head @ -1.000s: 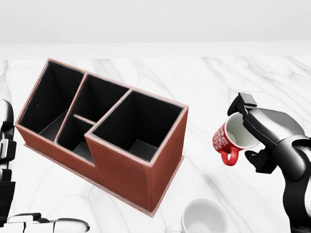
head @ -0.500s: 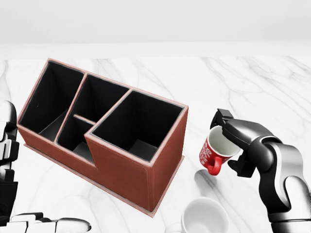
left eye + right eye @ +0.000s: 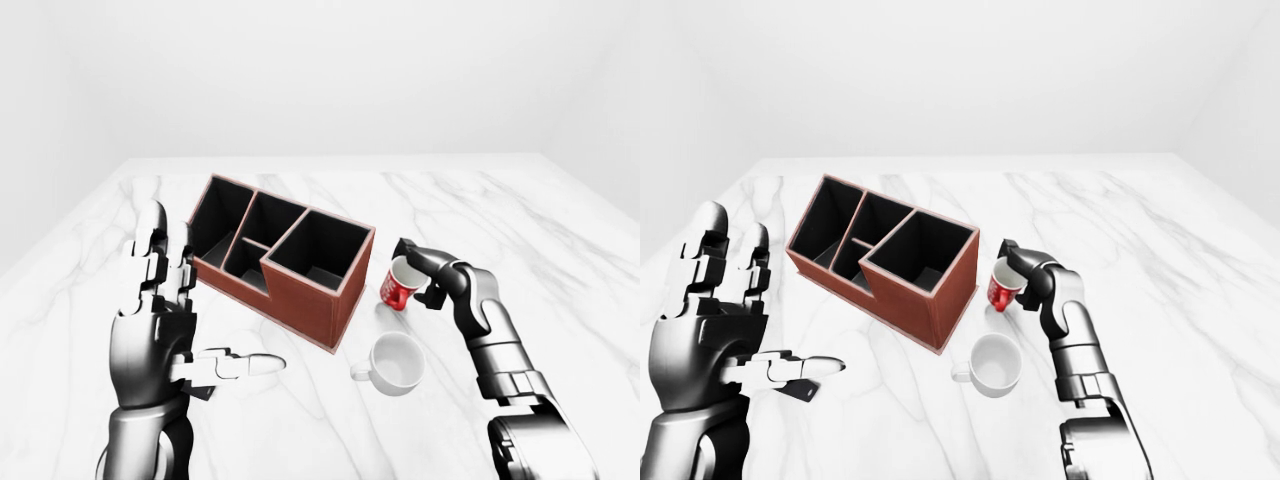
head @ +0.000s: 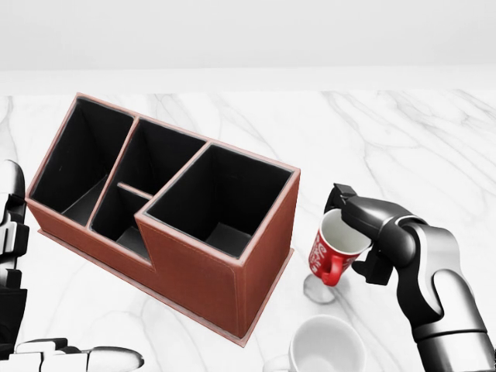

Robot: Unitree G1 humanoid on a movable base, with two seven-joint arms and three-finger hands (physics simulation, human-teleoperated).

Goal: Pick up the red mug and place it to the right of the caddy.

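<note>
On the marble tabletop (image 4: pixel 434 139), I see the caddy (image 4: pixel 225 267) lying at an angle in the head view, its dark compartments open upward. Just right of its tall end compartment, my right hand (image 4: pixel 364 232) grips the red mug (image 4: pixel 332 252): one finger hooks over the rim from the top, the others close against the mug's right side. The mug tilts with its mouth toward upper right and its handle pointing down. A shadow sits directly beneath it on the marble; I cannot tell whether its base touches the surface. It stands close beside the caddy's right wall, apart from it.

Below the red mug, at the bottom edge of the head view, a white mug (image 3: pixel 396 362) rests upright with its handle to the left.

My left hand (image 3: pixel 160 300) is raised at the left of the left-eye view, fingers spread and extended, thumb pointing right, holding nothing.
</note>
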